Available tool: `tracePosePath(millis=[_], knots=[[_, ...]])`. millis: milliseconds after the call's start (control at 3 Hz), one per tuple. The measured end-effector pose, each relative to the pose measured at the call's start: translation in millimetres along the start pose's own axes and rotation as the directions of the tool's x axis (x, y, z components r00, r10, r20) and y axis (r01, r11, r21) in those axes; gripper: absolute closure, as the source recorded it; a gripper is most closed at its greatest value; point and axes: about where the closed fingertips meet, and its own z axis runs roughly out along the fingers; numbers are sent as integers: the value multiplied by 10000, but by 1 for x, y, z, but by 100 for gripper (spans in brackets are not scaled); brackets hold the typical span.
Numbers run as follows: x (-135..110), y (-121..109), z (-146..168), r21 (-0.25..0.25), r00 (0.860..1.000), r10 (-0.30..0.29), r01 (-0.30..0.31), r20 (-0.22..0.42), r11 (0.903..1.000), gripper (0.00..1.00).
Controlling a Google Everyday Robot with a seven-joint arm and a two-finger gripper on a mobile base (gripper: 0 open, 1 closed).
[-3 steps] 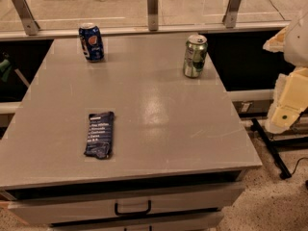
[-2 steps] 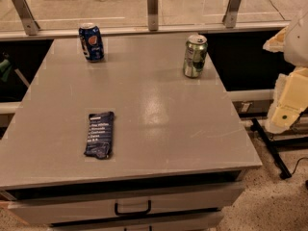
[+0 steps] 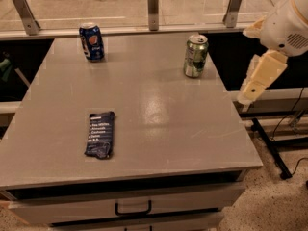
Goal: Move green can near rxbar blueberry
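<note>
The green can (image 3: 195, 56) stands upright near the table's far right edge. The rxbar blueberry (image 3: 99, 134), a flat dark navy wrapper with pale text, lies on the near left part of the table, far from the can. My cream-coloured arm hangs off the table's right side, and its gripper (image 3: 251, 91) is beyond the right edge, to the right of the green can and a little nearer than it. It holds nothing that I can see.
A dark blue Pepsi can (image 3: 91, 42) stands at the far left of the grey table (image 3: 159, 109). A rail with metal posts (image 3: 152, 2) runs behind the table. A drawer handle (image 3: 133, 209) is below the front edge. Cables and a black stand leg (image 3: 272, 148) lie on the floor at right.
My arm and gripper have moved left, closer to the table's right edge. The cans and the bar have not moved.
</note>
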Motion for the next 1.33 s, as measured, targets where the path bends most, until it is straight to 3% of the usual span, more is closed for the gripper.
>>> tracePosePath(millis=[333, 667, 1333], knots=[[-18, -41, 35, 386, 9926, 222, -270, 1195, 9989, 0], [-38, -80, 68, 626, 9710, 592, -756, 2314, 9952, 0], [-77, -120, 116, -28, 9133, 1331, -1431, 3850, 9897, 0]])
